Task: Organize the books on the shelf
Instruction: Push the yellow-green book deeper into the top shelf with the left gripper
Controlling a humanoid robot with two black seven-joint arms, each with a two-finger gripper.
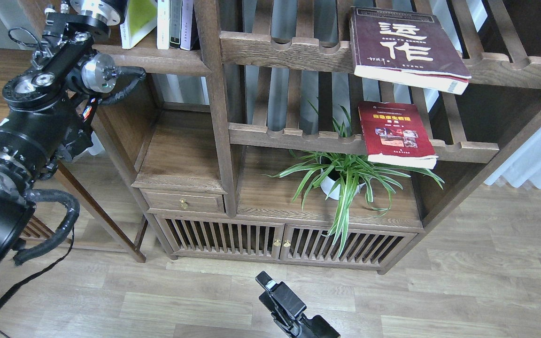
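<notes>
The yellow-green book [137, 19] leans tilted on the dark plank shelf [158, 60] at the top left, next to thin upright white, black and lavender books [175, 23]. My left arm reaches up beside it; its silver wrist [93, 8] meets the top edge and the gripper is out of view. The thick maroon book [404, 44] lies flat on the upper slatted rack, overhanging its front. The red book [395, 134] lies flat on the lower slatted rack. My right gripper [270, 285] is low over the floor, dark and seen lengthwise from above.
A potted spider plant [343, 176] stands on the cabinet top under the red book. A thick post [216, 103] separates the left bay from the slatted racks [294, 47]. A drawer [183, 202] and slatted doors [275, 241] lie below. Wooden floor in front.
</notes>
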